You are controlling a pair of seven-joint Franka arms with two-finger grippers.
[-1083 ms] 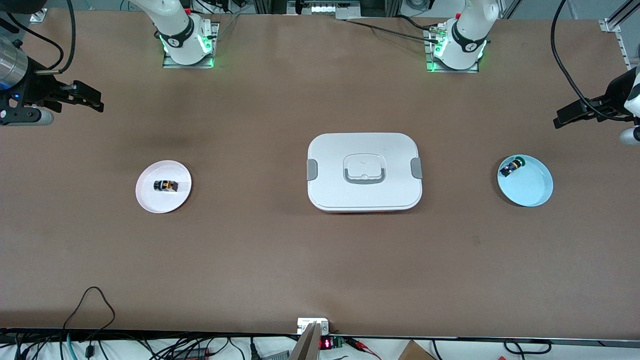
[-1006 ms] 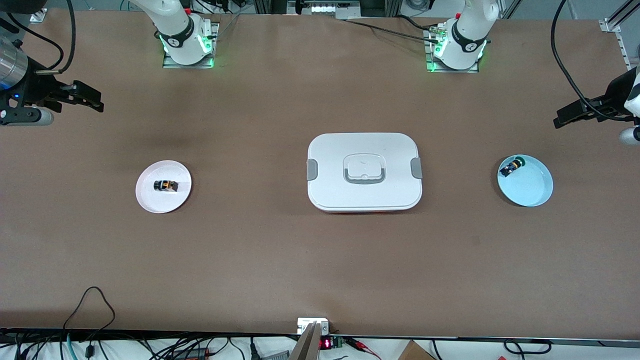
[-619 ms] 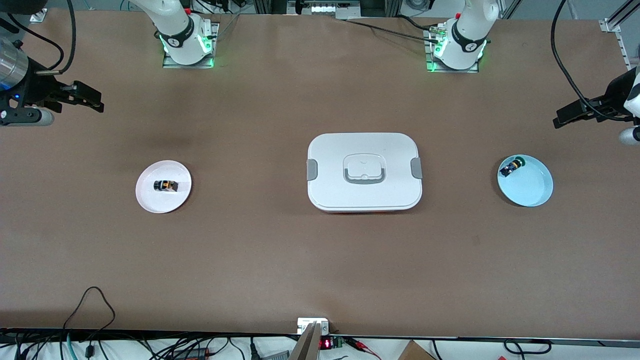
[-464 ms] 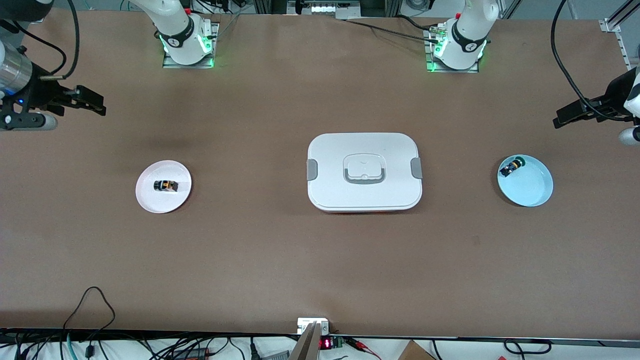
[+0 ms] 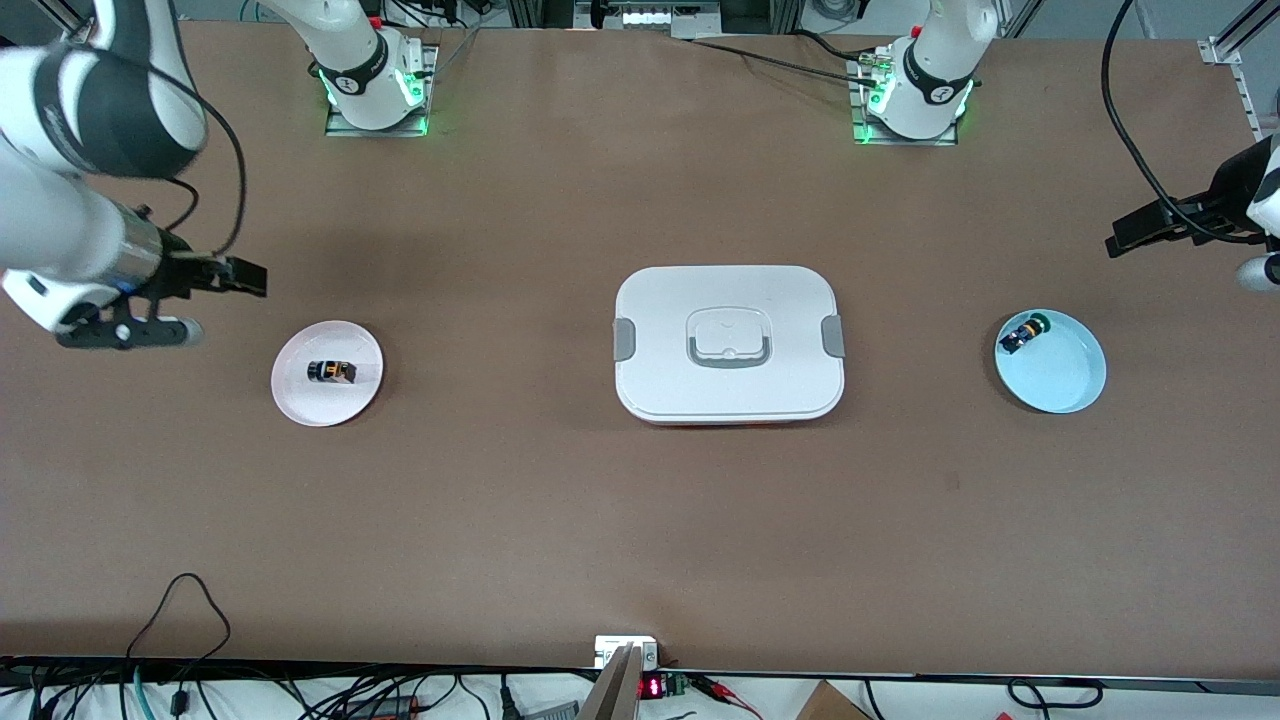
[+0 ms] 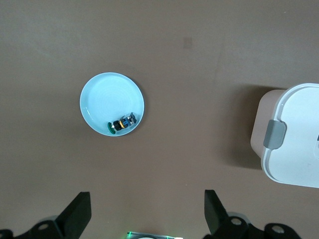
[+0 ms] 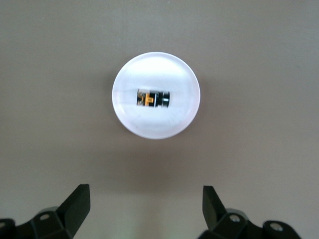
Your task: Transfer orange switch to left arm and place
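Observation:
The orange switch (image 5: 331, 372) (image 7: 152, 98), a tiny black block with an orange band, lies on a white plate (image 5: 300, 400) (image 7: 129, 119) toward the right arm's end of the table. The white box (image 5: 727, 341) (image 6: 294, 149) with grey clasps stands mid-table. My right gripper (image 5: 245, 277) (image 7: 144, 209) hangs open and empty in the air, over bare table close beside the white plate. My left gripper (image 5: 1125, 235) (image 6: 148, 214) waits open and empty, high over the left arm's end of the table, beside the light blue plate (image 5: 1065, 375).
A small black part with a blue-yellow body and green cap (image 5: 1023, 333) (image 6: 121, 124) rests at the rim of the light blue plate (image 6: 99, 99). Cables trail along the table edge nearest the front camera (image 5: 190, 600).
The right arm has swung in from the table's end toward the white plate, its gripper now lower and closer to the switch. The left arm has stayed still.

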